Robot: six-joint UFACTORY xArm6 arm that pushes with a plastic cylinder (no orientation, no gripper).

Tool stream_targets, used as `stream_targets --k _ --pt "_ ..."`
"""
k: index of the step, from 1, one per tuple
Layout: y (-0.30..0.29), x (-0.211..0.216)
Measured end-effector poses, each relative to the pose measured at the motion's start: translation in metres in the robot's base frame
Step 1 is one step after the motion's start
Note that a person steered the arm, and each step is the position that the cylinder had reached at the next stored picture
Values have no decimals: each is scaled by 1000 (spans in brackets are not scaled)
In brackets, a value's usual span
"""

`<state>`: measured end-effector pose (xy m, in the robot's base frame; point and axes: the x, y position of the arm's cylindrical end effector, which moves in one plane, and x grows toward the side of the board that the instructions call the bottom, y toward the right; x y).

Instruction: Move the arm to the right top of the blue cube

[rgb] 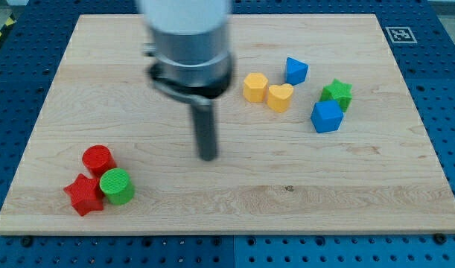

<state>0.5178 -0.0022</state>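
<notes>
The blue cube (327, 117) sits on the wooden board (227, 193) at the view's right. A green star (337, 93) touches it at its upper right. A blue triangular block (296, 71) lies above and to its left. My tip (208, 156) rests on the board near the centre, well to the left of the blue cube and slightly lower in the view. The rod hangs from the arm's blurred grey body (188, 41) at the top.
A yellow hexagon (255, 87) and a yellow heart (280, 97) touch each other left of the blue cube. A red cylinder (97, 158), a red star (84, 194) and a green cylinder (117, 186) cluster at the lower left.
</notes>
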Motion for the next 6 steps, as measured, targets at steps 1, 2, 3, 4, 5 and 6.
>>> stream_targets --k 1,2,3,4,5,6 --pt "102 0" --pt "210 2" --pt "287 1" --pt "299 -23" --pt "281 -41" --pt "271 -46"
